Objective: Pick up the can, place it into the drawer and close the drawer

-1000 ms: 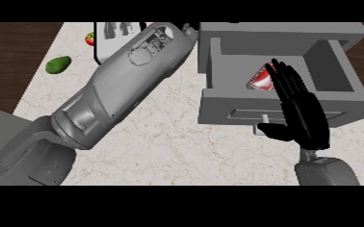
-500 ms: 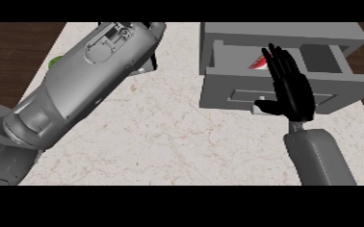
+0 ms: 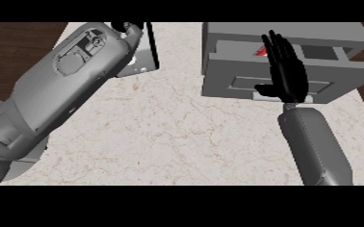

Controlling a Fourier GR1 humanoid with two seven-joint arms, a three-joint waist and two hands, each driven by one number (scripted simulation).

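Grey and bulky, my left forearm (image 3: pixel 68 84) slants up across the pale marble counter (image 3: pixel 177 134); only a scrap of my left hand (image 3: pixel 130 28) shows at the top edge, and I cannot tell how it is set. Further right, my right hand (image 3: pixel 286 74) lies flat with straight fingers against the front of the grey drawer (image 3: pixel 235 84), the red can (image 3: pixel 262 52) inside, just beyond my fingertips.

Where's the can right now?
In the head view the can sits inside the open drawer at the upper right; only a red sliver shows, just left of the right hand, whose straight fingers cover the rest.
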